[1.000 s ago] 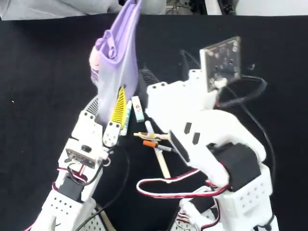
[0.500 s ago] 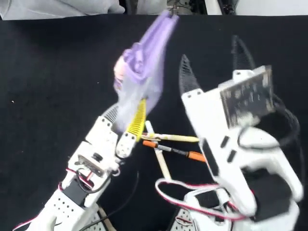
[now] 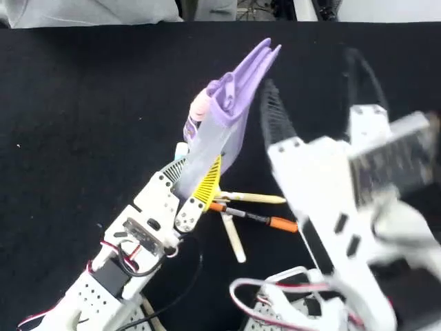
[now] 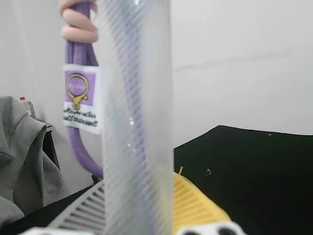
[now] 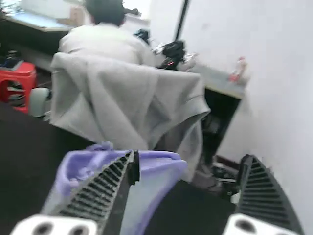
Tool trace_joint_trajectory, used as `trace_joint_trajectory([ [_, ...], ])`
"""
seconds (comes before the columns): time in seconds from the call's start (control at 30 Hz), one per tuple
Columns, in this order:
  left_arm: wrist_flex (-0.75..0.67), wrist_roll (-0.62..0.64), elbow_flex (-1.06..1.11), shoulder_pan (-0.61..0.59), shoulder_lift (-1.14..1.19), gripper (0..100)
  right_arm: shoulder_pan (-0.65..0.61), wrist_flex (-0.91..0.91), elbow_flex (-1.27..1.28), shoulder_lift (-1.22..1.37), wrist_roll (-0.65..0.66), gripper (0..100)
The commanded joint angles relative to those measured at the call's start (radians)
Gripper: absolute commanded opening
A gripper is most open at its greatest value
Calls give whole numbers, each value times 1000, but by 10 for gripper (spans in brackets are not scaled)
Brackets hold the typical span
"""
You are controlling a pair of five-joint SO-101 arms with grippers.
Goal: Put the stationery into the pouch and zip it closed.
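Observation:
The purple pouch [image 3: 224,127] is held up off the black table [image 3: 83,103], slanting up and to the right, with my left gripper [image 3: 191,176] shut on its lower end between a yellow finger [image 3: 208,183] and a grey one. In the left wrist view the pouch [image 4: 137,122] rises between the fingers, with a pink ring [image 4: 78,24] and a label [image 4: 80,95] on its edge. My right gripper [image 3: 310,76] is open, raised just right of the pouch; its wrist view shows the pouch [image 5: 151,171] beyond its fingers [image 5: 102,196]. A cream pen [image 3: 251,198], an orange-and-black pen [image 3: 256,219] and a cream stick [image 3: 233,238] lie on the table.
The right arm's white body [image 3: 344,221] covers the table's lower right. Red and white cables [image 3: 275,286] loop near the front edge. Grey cloth [image 3: 89,10] lies past the table's far edge. Open black table spreads to the left.
My left arm has swung the lifted pouch to the right. My right arm has moved right and up, away from the pens, which now show on the table.

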Motion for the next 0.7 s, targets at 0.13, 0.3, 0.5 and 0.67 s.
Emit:
trace_joint_trajectory([
  [0.13, -6, -173, 22, 4, -15, 28, -84, 189, -599, 453, -81, 328],
  [0.3, -103, -238, 22, -54, -15, 28, -149, 384, -986, 733, -74, 328],
  [0.5, -195, -238, 22, -213, -15, 29, -172, 477, -1104, 855, -48, 328],
  [0.67, -203, -239, 22, -341, -15, 29, -253, 476, -938, 794, 110, 328],
])
